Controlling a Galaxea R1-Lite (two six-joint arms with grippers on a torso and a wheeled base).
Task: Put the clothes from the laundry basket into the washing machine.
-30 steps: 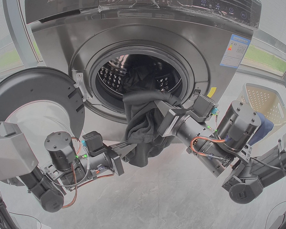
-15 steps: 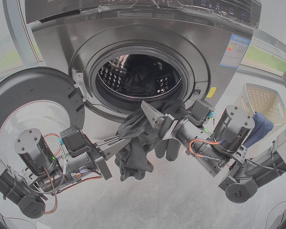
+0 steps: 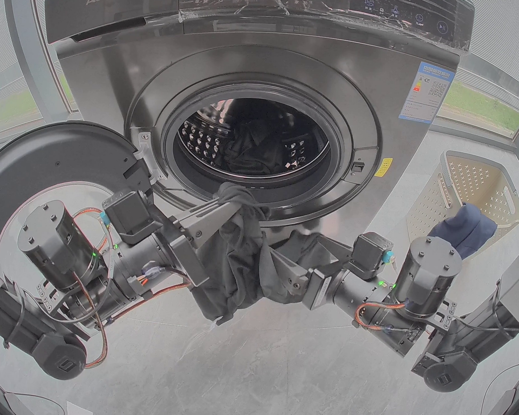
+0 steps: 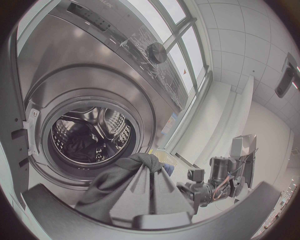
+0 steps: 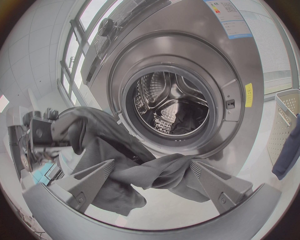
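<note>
A dark grey garment (image 3: 235, 261) hangs in front of the washing machine's (image 3: 354, 73) open drum (image 3: 256, 143), just below its lower rim. My left gripper (image 3: 232, 200) is shut on the garment's top fold, which also shows in the left wrist view (image 4: 147, 161) above the gripper (image 4: 150, 170). My right gripper (image 3: 294, 250) sits lower and to the right, open, with a fold of the cloth (image 5: 162, 172) draped between its spread fingers (image 5: 93, 178). Dark clothes (image 3: 247, 145) lie inside the drum. The laundry basket (image 3: 497, 185) stands at the right with a blue garment (image 3: 466, 228) over its rim.
The round machine door (image 3: 58, 158) stands swung open at the left, close behind my left arm. Grey floor (image 3: 265, 363) lies bare in front of the machine. Windows run behind the machine on both sides.
My left gripper rose with the garment toward the drum's lower rim. My right gripper drew back from the opening, dropped lower and opened, leaving cloth draped over its fingers.
</note>
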